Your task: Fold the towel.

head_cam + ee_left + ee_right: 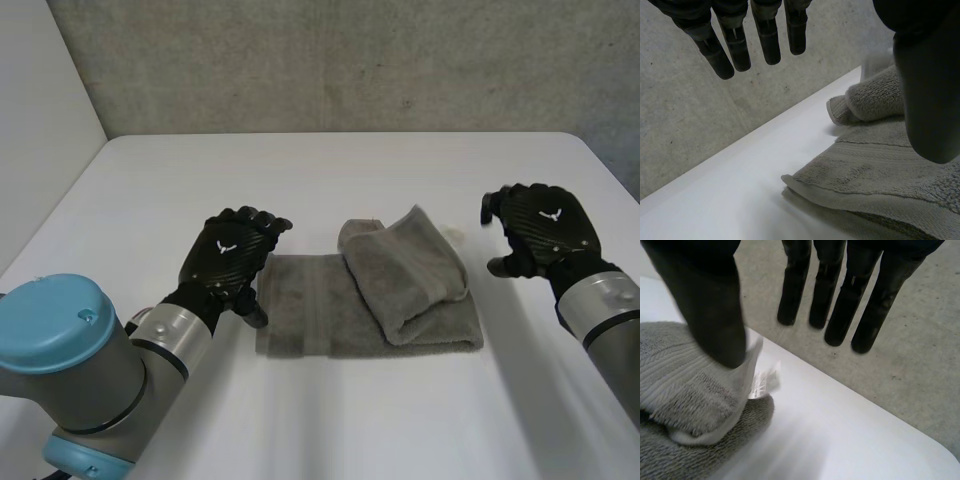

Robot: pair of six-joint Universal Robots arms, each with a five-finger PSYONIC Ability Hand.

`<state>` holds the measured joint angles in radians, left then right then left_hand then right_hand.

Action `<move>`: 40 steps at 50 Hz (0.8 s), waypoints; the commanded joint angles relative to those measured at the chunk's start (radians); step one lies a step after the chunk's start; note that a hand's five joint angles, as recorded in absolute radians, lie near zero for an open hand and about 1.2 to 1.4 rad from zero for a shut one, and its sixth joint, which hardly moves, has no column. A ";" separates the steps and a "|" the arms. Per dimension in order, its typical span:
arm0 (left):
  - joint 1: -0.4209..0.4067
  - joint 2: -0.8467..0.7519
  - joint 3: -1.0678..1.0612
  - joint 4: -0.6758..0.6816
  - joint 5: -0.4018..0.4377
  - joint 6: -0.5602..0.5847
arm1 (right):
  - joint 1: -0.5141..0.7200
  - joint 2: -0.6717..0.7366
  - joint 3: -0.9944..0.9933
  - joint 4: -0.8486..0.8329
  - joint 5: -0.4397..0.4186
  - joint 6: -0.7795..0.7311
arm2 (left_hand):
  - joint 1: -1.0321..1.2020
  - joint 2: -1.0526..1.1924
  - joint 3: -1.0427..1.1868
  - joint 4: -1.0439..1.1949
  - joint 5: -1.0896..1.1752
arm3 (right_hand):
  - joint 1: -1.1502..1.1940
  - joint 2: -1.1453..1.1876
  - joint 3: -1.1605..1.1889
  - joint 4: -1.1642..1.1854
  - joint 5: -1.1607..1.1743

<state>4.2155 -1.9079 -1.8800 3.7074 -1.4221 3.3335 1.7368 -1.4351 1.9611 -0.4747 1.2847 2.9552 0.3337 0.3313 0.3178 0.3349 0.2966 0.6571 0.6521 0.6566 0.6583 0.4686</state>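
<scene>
Your left hand (232,258) is released. In its own wrist view the fingers (767,42) hang straight, well off the thumb (927,100), with nothing held between them. The towel (310,315) lies just beside this hand on the thumb side, and a corner (807,182) of its flat layer sits under the palm. From the head view I cannot tell whether the thumb tip touches that edge or hovers over it.

Your right hand (543,228) is just as slack and empty, its fingers partly curled. It stands apart from the towel, with a strip of bare table (330,170) between its thumb side and the towel's nearest edge. From its wrist you look past the thumb onto a white label (765,382) sticking out of the cloth.

The towel's long axis runs from one hand toward the other. The half toward your right hand is already turned over into a thick, loose bundle (405,275) that lies askew, slanting across the flat layer. The half toward your left hand is flat.

So your left hand is the nearer one, and the free flat edge is on its side. I judge the next fold starts there, carried toward the right hand. The crooked bundle may spoil a square fold unless you straighten it first.

Nothing else on the table stands in the way. Beyond both sets of fingertips is only the grey wall (350,60).
</scene>
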 commanded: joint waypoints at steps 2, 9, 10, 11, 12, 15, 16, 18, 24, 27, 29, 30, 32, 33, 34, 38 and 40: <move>0.000 -0.005 -0.001 -0.001 0.000 0.000 | -0.089 0.013 -0.010 0.011 -0.041 0.016 | -0.088 -0.085 -0.072 -0.089 -0.225 | -0.483 -0.478 -0.482 -0.484 -0.469; 0.000 -0.008 -0.004 -0.001 0.000 0.001 | -0.129 0.117 -0.048 0.054 -0.051 0.060 | -0.088 -0.085 -0.072 -0.089 -0.225 | -0.478 -0.473 -0.478 -0.479 -0.464; 0.000 -0.008 -0.004 -0.001 0.000 0.001 | -0.129 0.117 -0.048 0.054 -0.051 0.061 | -0.088 -0.085 -0.072 -0.089 -0.225 | -0.478 -0.473 -0.478 -0.479 -0.464; 0.000 -0.010 -0.007 0.000 0.002 0.001 | -0.131 0.140 -0.066 0.079 -0.057 0.083 | -0.088 -0.085 -0.072 -0.089 -0.225 | -0.475 -0.470 -0.475 -0.476 -0.461; 0.000 -0.010 -0.007 0.002 0.002 0.001 | -0.131 0.157 -0.085 0.105 -0.070 0.108 | -0.088 -0.085 -0.072 -0.089 -0.225 | -0.466 -0.462 -0.466 -0.468 -0.453; 0.000 -0.013 -0.008 0.002 0.000 0.001 | -0.129 0.194 -0.120 0.145 -0.119 0.152 | -0.088 -0.085 -0.072 -0.089 -0.225 | -0.428 -0.424 -0.428 -0.430 -0.415; 0.000 -0.019 -0.008 0.002 0.002 0.003 | -0.129 0.194 -0.120 0.145 -0.119 0.153 | -0.088 -0.085 -0.072 -0.089 -0.225 | -0.428 -0.423 -0.428 -0.429 -0.414; 0.000 -0.023 -0.007 0.002 0.002 0.003 | -0.128 0.211 -0.137 0.157 -0.140 0.176 | -0.088 -0.085 -0.072 -0.089 -0.225 | -0.405 -0.400 -0.404 -0.406 -0.391; 0.000 -0.026 -0.007 0.002 0.002 0.004 | -0.122 0.283 -0.215 0.173 -0.180 0.292 | -0.088 -0.085 -0.072 -0.089 -0.225 | -0.276 -0.271 -0.275 -0.277 -0.262; 0.000 -0.028 -0.007 0.002 0.002 0.004 | -0.122 0.320 -0.251 0.176 -0.180 0.329 | -0.088 -0.085 -0.072 -0.089 -0.225 | -0.158 -0.153 -0.158 -0.159 -0.144; 0.000 -0.028 -0.007 0.002 0.002 0.004 | -0.122 0.337 -0.266 0.176 -0.179 0.334 | -0.088 -0.085 -0.072 -0.089 -0.225 | -0.143 -0.139 -0.143 -0.145 -0.130; 0.000 -0.028 -0.007 0.002 0.002 0.004 | -0.120 0.353 -0.283 0.176 -0.179 0.337 | -0.088 -0.085 -0.072 -0.089 -0.225 | -0.141 -0.136 -0.140 -0.142 -0.127; 0.000 -0.028 -0.007 0.002 0.002 0.004 | -0.118 0.366 -0.297 0.176 -0.177 0.337 | -0.088 -0.085 -0.072 -0.089 -0.225 | -0.129 -0.124 -0.128 -0.130 -0.115; 0.000 -0.028 -0.007 0.002 0.002 0.006 | -0.112 0.381 -0.310 0.179 -0.174 0.337 | -0.088 -0.085 -0.072 -0.089 -0.225 | -0.108 -0.103 -0.108 -0.110 -0.094; 0.000 -0.028 -0.007 0.002 0.002 0.006 | -0.102 0.399 -0.324 0.183 -0.174 0.337 | -0.088 -0.085 -0.072 -0.089 -0.225 | -0.100 -0.095 -0.099 -0.101 -0.086; 0.000 -0.028 -0.008 0.002 0.002 0.006 | -0.082 0.430 -0.349 0.200 -0.174 0.335 | -0.091 -0.088 -0.075 -0.092 -0.228 | -0.099 -0.094 -0.099 -0.101 -0.085; 0.000 -0.028 -0.008 0.002 0.002 0.006 | -0.074 0.443 -0.361 0.219 -0.173 0.335 | -0.088 -0.085 -0.072 -0.089 -0.225 | -0.099 -0.094 -0.099 -0.101 -0.085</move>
<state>4.2154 -1.9361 -1.8873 3.7092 -1.4204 3.3392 1.6398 -1.0276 1.6293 -0.2846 1.1092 3.2959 0.3330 0.3313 0.3175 0.3348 0.2957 0.5494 0.5355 0.5443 0.5423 0.3762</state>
